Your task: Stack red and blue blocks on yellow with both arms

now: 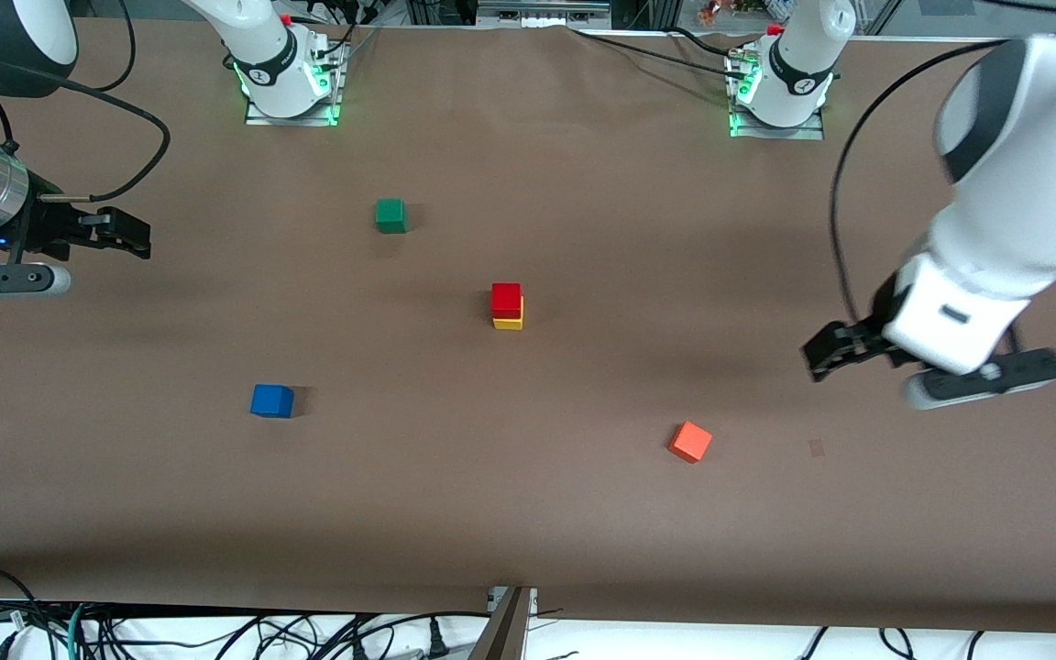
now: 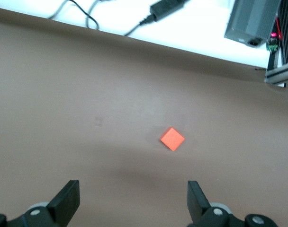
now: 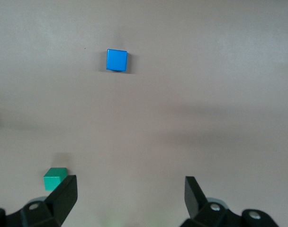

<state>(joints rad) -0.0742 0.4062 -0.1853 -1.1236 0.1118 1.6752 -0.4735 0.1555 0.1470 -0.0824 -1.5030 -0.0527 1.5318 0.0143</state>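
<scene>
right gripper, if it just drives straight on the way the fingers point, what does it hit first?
Probably bare brown table. The open right gripper points down between the small matte blue cube and the small green cube; neither sits between its fingers, though depth is unclear.

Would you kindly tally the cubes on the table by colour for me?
Red cube: 1
Yellow cube: 1
Blue cube: 1
Green cube: 1
Orange-red cube: 1
Total: 5
</scene>
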